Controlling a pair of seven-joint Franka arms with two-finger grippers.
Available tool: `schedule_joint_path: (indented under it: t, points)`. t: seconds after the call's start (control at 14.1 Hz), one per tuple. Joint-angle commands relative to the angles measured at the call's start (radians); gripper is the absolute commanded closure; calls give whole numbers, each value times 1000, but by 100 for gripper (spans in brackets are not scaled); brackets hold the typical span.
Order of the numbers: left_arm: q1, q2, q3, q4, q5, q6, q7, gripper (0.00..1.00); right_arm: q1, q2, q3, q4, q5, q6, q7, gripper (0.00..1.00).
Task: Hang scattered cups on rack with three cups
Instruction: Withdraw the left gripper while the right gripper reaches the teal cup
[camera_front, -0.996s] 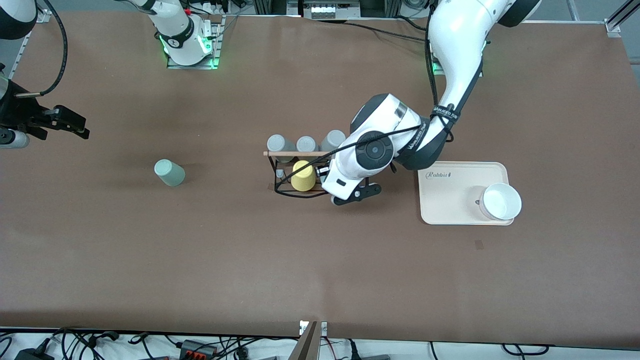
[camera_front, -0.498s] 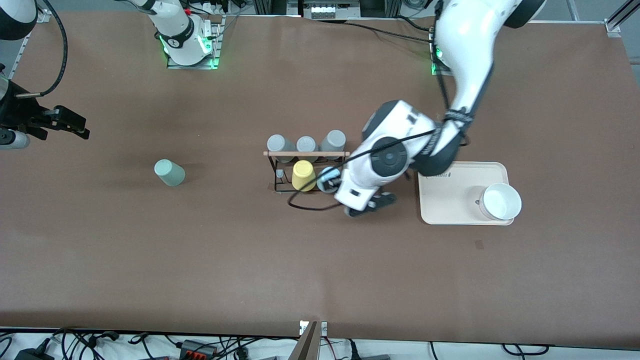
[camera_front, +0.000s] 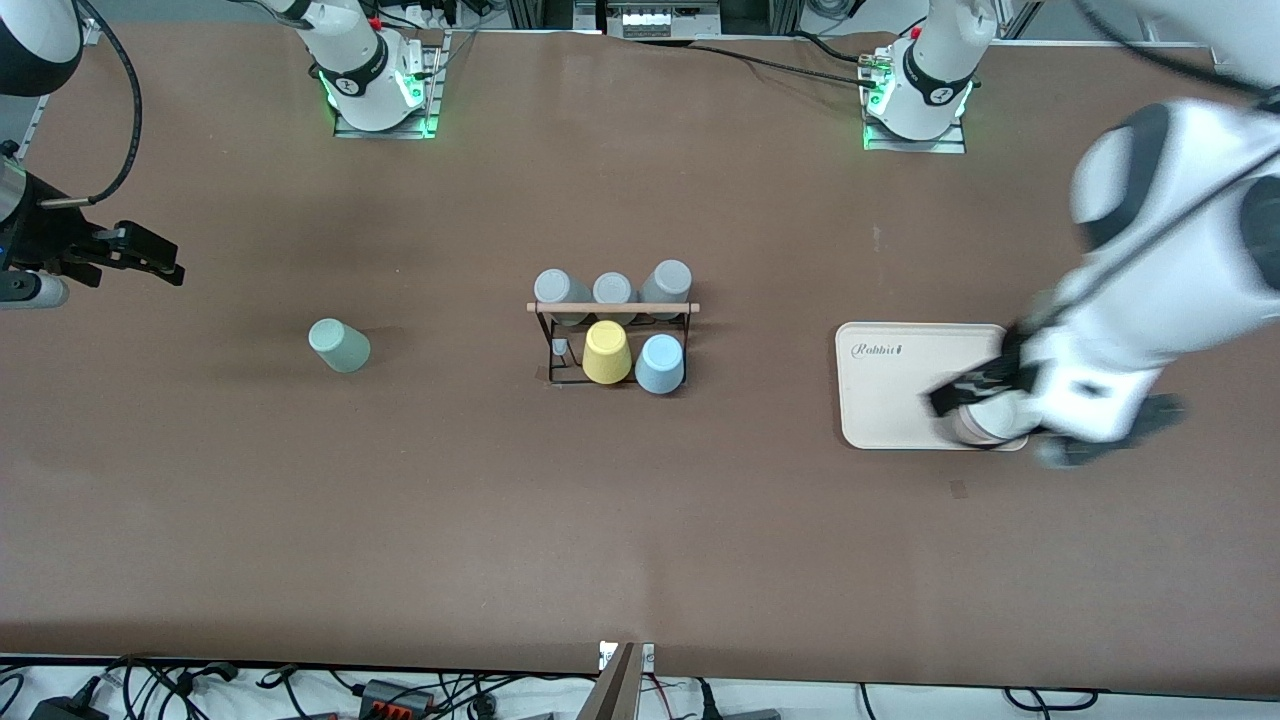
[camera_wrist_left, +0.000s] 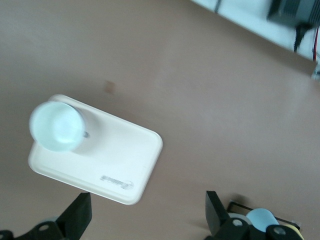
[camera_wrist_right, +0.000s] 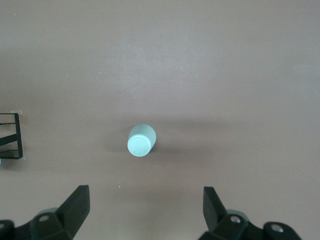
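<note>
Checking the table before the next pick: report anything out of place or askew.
One cup is out of place: the sage-green cup sits alone on the table toward the right arm's end, apart from the rack. The light blue cup is on the rack beside the yellow cup. Nothing looks spilled or damaged.

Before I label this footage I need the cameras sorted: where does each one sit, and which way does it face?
Front view: high across the table, looking down toward both bases; shows the rack, both arms, the right gripper waiting.
Left wrist view: on the left arm, looking down at the beige tray and white cup; the open left gripper shows.
Right wrist view: looking down at the sage-green cup; open fingers show.
Shared: front and right wrist views both show the sage-green cup.
</note>
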Motion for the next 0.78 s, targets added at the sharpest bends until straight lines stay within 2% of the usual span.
schedule_joint_path:
  t: [0.0,0.21,0.36,0.64,0.71]
  points:
    - [70,-80,-19,-40,18,-32,40,0,0,23,7,18,-8,8,0,0]
    - [76,-112,-29,-85,90,-71,98,0,-2,48,7,18,-3,24,-1,0]
    - [76,-147,-36,-136,95,-69,99,0,3,95,7,17,-9,21,-6,0]
    - [84,-273,-50,-337,94,-12,103,0,20,129,10,9,-9,-4,0,0]
    - [81,-330,-56,-424,95,24,103,0,27,129,10,-5,-11,4,0,0]
